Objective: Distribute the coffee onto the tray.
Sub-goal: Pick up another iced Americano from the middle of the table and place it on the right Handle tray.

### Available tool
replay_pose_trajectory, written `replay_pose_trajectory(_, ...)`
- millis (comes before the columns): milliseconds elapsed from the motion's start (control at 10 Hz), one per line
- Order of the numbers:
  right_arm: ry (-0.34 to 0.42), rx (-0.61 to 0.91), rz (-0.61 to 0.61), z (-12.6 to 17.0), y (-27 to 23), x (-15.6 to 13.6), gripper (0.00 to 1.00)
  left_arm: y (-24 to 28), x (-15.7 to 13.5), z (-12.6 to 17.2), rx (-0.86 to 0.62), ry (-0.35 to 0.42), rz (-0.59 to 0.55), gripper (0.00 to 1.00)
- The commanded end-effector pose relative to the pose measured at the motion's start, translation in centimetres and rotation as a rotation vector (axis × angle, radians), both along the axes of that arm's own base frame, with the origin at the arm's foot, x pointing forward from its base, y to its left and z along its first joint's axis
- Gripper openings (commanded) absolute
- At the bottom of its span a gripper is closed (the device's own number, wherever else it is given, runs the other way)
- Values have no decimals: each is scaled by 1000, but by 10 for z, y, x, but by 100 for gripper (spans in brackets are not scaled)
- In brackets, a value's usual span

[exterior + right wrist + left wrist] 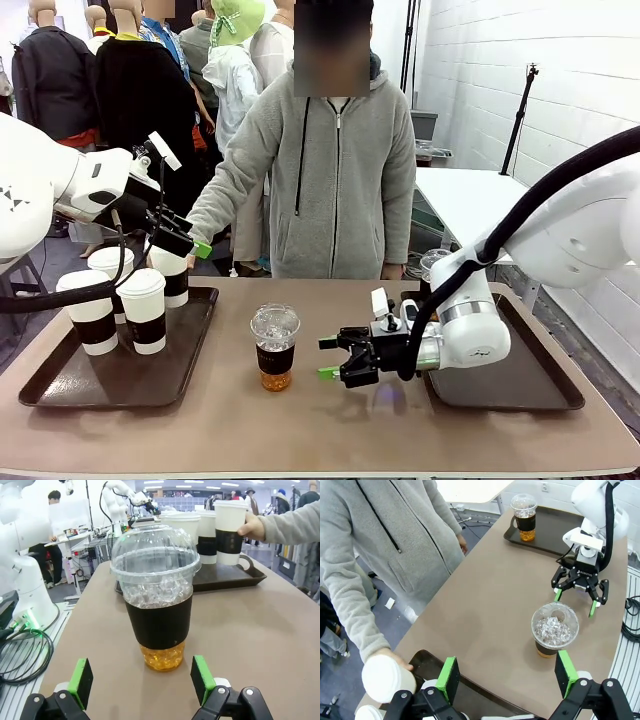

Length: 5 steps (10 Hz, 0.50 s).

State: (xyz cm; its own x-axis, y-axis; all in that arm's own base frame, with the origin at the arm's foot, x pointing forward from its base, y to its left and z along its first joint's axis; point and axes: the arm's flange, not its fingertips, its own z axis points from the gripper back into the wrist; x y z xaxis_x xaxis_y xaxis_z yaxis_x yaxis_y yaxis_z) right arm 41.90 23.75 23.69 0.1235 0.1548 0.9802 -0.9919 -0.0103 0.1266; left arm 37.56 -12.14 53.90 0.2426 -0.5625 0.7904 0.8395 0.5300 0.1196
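Observation:
Several white lidded coffee cups with black sleeves (143, 308) stand on the left tray (60, 385). A person's hand (387, 655) holds one of them, a white cup (387, 679), at the tray's far corner. My left gripper (190, 240) hangs open just above that cup, fingers (449, 677) around nothing. A clear dome-lidded coffee cup (275, 345) with amber liquid stands mid-table. My right gripper (335, 358) is open and level with it, just to its right; the cup (157, 600) stands ahead of the open fingers (202, 677). A second clear cup (525, 517) sits on the right tray (540, 380).
The person in a grey hoodie (340, 170) stands at the far edge, one arm stretched to the left tray (235, 577). Bare brown tabletop (300, 430) lies between the two trays. Cables (20, 655) hang off the table's side.

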Motion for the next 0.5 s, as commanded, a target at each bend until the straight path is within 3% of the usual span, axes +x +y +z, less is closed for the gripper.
replay_pose_trajectory(0,-14,6,-44,-8,18,7,100,2,2,-2,-5,6,-6,100)
replay_pose_trajectory(400,-16,24,-70,-9,38,16,100,2,2,-2,-5,6,-6,100)
